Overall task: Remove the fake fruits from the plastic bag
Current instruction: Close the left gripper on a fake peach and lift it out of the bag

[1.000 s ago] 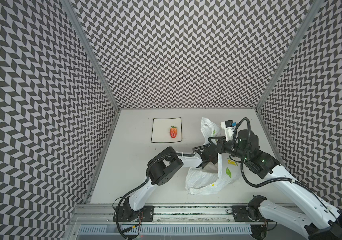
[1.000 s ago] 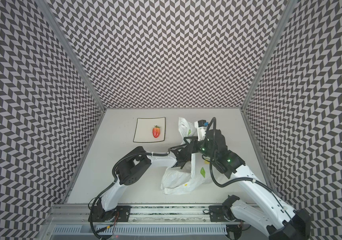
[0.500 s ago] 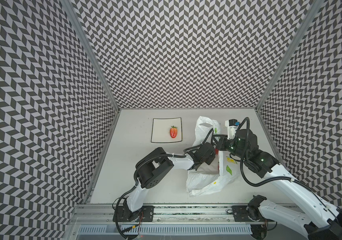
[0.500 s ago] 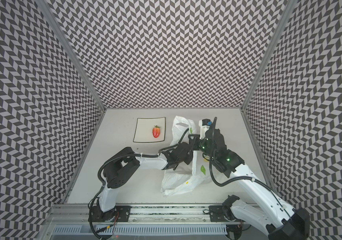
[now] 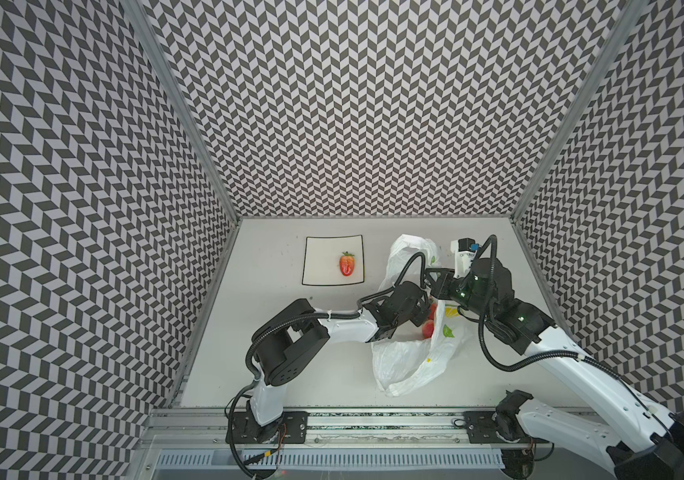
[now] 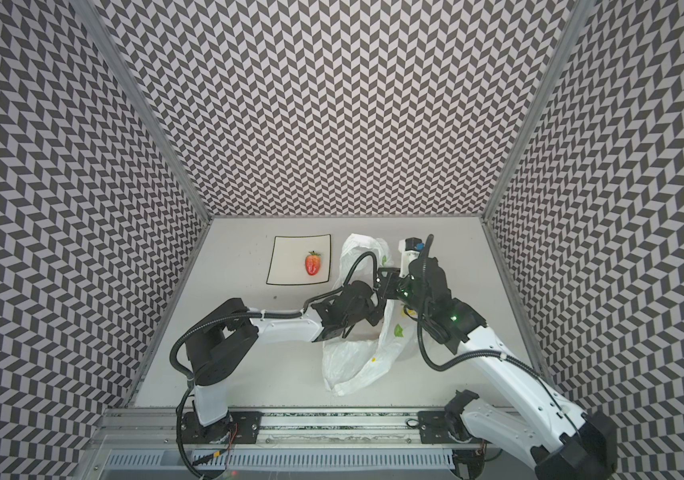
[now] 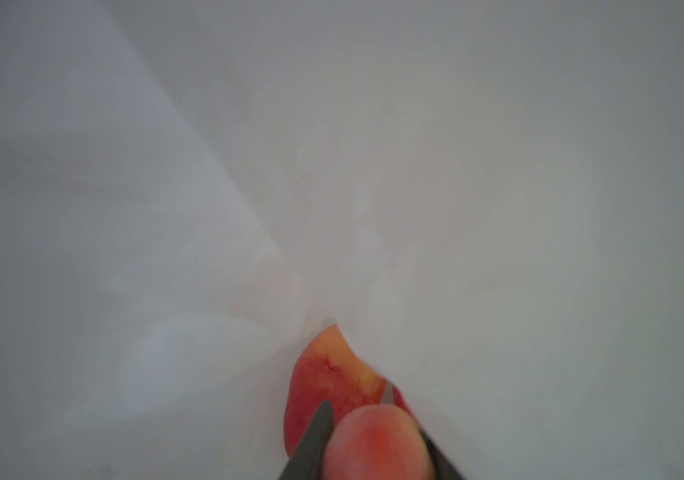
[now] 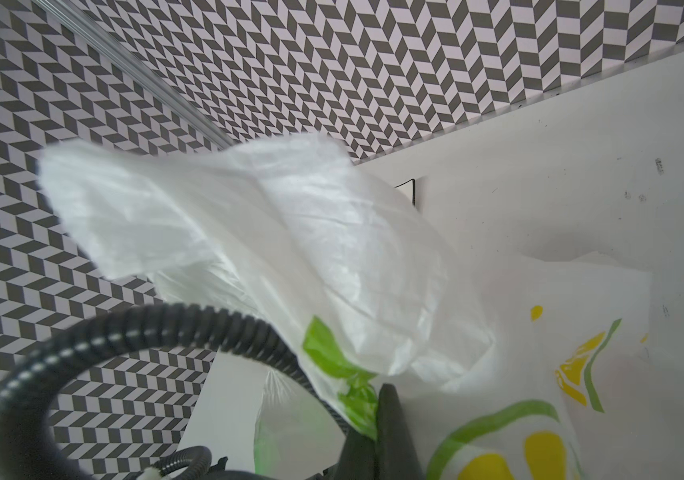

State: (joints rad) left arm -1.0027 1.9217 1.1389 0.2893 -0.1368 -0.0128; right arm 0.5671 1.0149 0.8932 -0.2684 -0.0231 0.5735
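1. Left gripper [image 7: 356, 401] - inside the plastic bag [image 5: 408, 357], jaws narrow, clamped on a round pinkish-red fake fruit [image 7: 377, 446]; a red-orange fruit [image 7: 327, 380] sits just behind.
2. Right gripper [image 8: 381, 411] - closed, pinching the bag's raised edge.
3. Bag lies right of the table [image 5: 290, 365] centre; a strawberry [image 5: 346, 265] lies on the plate [image 5: 317, 251] near the far edge.

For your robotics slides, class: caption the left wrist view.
Inside the plastic bag, the left gripper grips a pinkish-red fake fruit.
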